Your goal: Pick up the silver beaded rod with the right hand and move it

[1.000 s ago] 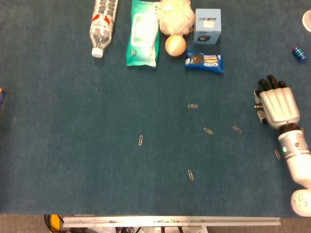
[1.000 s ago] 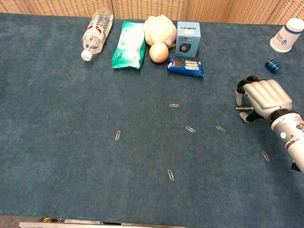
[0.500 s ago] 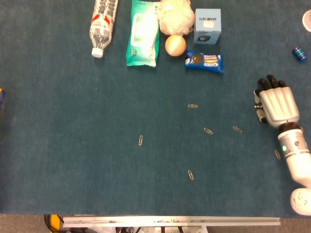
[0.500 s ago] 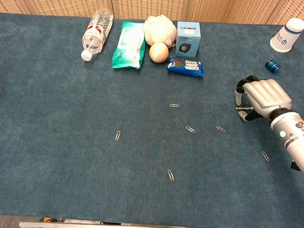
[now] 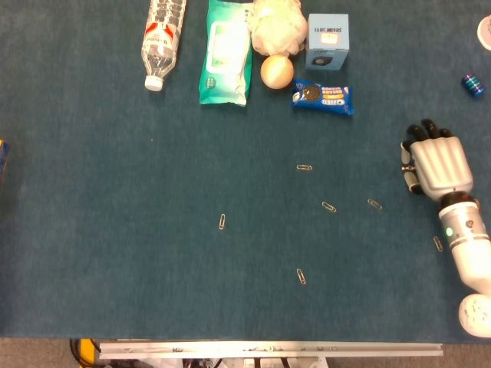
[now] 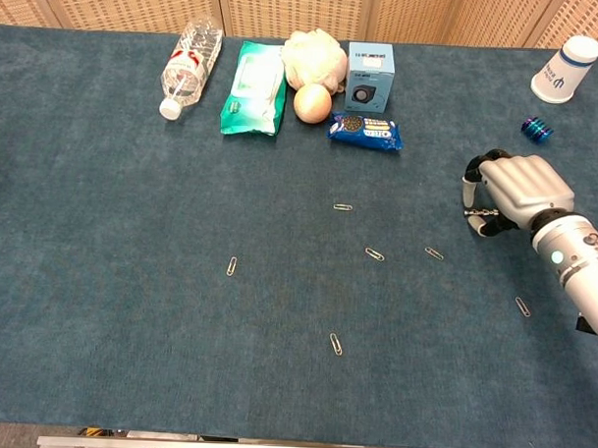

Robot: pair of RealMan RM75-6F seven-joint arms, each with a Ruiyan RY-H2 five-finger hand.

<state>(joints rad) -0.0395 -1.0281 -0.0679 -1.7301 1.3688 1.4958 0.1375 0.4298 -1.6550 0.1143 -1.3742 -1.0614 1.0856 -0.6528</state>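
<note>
Silver beaded rod [image 6: 479,211] sits pinched under my right hand [image 6: 513,192] at the desk's [image 6: 129,307] three o'clock edge, fingers [image 5: 426,130] curled around it. Since a second ago my wrist has held still; the paperclips [image 5: 329,206] lie unmoved.

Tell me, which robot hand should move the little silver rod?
The right hand. Its fingers look curled around the silver rod already, low over the table. The left hand shows in neither view.
</note>
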